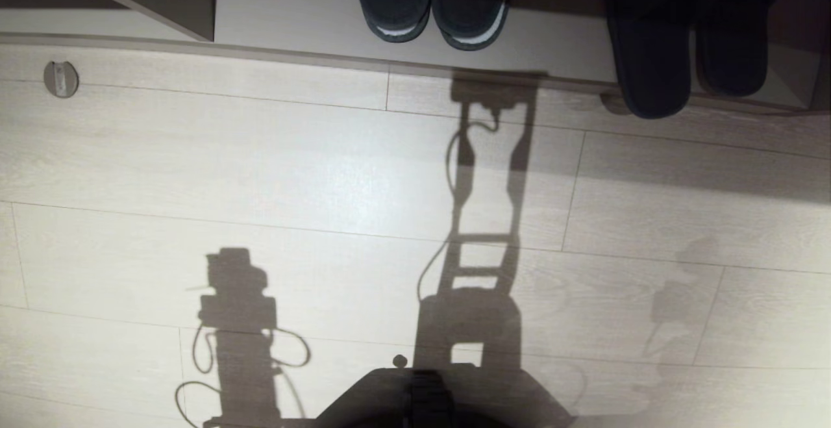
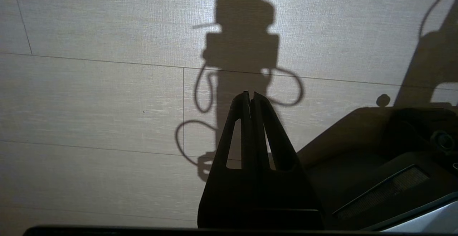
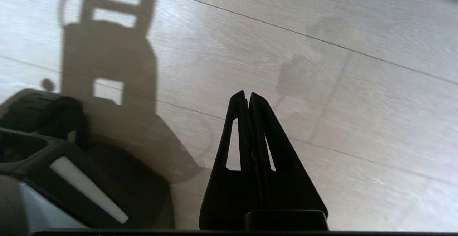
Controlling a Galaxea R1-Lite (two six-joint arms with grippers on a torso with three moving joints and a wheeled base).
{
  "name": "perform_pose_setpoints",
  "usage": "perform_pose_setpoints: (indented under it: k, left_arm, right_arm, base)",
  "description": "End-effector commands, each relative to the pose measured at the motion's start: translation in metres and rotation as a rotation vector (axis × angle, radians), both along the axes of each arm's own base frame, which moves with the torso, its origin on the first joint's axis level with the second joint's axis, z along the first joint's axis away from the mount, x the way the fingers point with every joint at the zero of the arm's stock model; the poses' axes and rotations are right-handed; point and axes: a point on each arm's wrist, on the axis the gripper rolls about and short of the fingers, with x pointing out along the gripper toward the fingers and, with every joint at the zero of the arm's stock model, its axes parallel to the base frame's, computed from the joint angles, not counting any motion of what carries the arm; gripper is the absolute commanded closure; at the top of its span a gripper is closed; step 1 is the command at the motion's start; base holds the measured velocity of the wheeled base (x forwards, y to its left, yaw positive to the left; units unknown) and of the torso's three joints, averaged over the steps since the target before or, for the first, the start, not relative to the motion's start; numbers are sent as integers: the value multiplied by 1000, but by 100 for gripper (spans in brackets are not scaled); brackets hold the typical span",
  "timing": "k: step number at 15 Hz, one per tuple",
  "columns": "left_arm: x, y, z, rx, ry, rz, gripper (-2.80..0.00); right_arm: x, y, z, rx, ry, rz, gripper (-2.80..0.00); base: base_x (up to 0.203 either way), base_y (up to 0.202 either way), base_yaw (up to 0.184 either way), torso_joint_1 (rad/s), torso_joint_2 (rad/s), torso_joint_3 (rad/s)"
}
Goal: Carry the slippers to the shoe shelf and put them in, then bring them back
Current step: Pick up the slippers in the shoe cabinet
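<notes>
The slippers (image 1: 688, 51), a dark pair, lie in the right compartment of the pale shoe shelf (image 1: 292, 19) at the far edge of the head view. The heel of the left one pokes out over the front lip above the floor. Neither gripper shows in the head view; only their shadows fall on the floor. In the left wrist view my left gripper (image 2: 250, 93) hangs shut over bare floorboards, holding nothing. In the right wrist view my right gripper (image 3: 247, 93) is also shut and empty above the floor, far from the slippers.
A pair of black closed shoes with white sole edges (image 1: 432, 6) stands in the shelf to the left of the slippers. A round metal fitting (image 1: 61, 79) sits in the floor at far left. My base (image 1: 428, 395) is at the near edge.
</notes>
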Motion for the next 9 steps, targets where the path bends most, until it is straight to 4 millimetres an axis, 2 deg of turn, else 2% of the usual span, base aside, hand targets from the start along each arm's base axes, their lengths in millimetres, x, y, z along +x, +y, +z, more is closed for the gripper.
perform_pose_setpoints:
  k: [1, 3, 9]
  left_arm:
    - [0, 0, 0, 0, 1, 1, 0]
    - [0, 0, 0, 0, 1, -1, 0]
    - [0, 0, 0, 0, 1, -1, 0]
  right_arm:
    - [1, -1, -2, 2, 12, -37, 0]
    - [3, -1, -11, 10, 61, -60, 0]
    - [3, -2, -11, 34, 65, -67, 0]
  base:
    - [0, 0, 0, 0, 0, 0]
    - [0, 0, 0, 0, 0, 0]
    - [0, 0, 0, 0, 0, 0]
